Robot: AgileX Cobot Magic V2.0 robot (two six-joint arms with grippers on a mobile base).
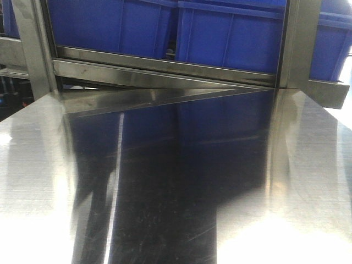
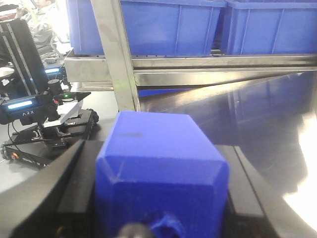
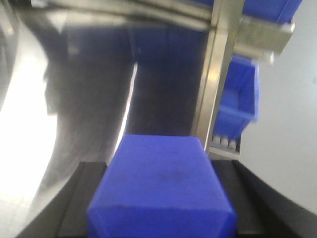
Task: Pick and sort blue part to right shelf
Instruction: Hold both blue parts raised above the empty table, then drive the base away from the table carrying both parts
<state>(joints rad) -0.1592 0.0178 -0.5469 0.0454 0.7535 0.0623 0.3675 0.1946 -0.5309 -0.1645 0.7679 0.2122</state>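
Left wrist: left gripper (image 2: 161, 208) clamps blue part (image 2: 158, 158), right shelf (image 2: 198, 63) at 12 o'clock. Right gripper (image 3: 161, 213) grasps second blue part (image 3: 161, 178), shelf post (image 3: 210, 89) at 1 o'clock.

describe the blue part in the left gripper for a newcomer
Find the steel rack carrying big blue bins behind the shiny tabletop. Before it, the left gripper clamps the blue part: a small solid block with bevelled edges and a stubby cap, unlike the large bins.
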